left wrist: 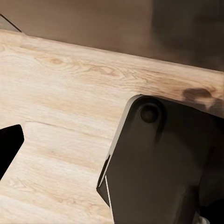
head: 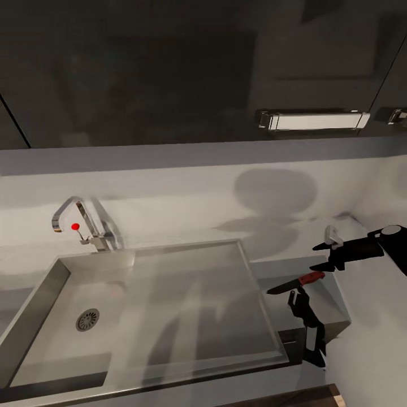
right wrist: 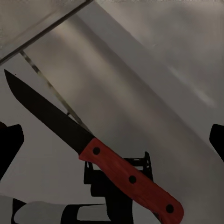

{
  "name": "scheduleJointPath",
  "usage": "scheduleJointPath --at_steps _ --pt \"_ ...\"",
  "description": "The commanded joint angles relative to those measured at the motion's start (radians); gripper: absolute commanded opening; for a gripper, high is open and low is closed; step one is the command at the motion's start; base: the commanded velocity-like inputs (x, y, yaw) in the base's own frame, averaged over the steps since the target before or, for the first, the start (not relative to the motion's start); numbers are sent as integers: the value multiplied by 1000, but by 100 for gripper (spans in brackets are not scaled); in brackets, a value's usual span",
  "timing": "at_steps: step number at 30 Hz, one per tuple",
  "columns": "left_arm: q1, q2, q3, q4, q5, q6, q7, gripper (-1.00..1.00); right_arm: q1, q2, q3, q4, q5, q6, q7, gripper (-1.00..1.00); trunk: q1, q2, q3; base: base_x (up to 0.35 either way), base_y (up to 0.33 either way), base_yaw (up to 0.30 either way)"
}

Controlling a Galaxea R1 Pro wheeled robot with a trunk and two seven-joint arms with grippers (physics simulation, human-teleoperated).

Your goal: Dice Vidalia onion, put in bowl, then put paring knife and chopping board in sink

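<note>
The paring knife [head: 297, 282], with a dark blade and red handle [right wrist: 130, 179], is over the narrow counter strip right of the sink [head: 198, 294]; I cannot tell if it rests there. My right gripper [head: 323, 255] hovers just above and right of it, open, fingertips [right wrist: 9, 144] wide apart with the knife between them and beyond. By the robot's side my left gripper [left wrist: 112, 149] hangs over wooden floor, one finger [left wrist: 9, 149] at the picture's edge, holding nothing. The sink's basin with its round drain [head: 87, 319] holds nothing I can see. The onion, chopping board and bowl are out of view.
A chrome tap [head: 73, 217] with a red-tipped lever stands behind the basin. Dark wall cabinets [head: 169, 73] with a metal handle hang above. A black angular part [head: 308, 333] stands at the counter's front right, below the knife. A dark robot part [left wrist: 163, 163] sits over the floor.
</note>
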Motion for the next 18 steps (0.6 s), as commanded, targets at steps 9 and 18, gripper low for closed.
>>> scheduleJointPath --at_steps 9,18 --pt "0 1 -8 -2 2 -2 10 100 -1 0 -4 23 11 -23 1 100 1 -2 -2 0 0 0" --pt "0 1 -8 -2 2 -2 10 100 -1 0 -3 58 18 -68 -12 100 1 -2 -2 0 0 0"
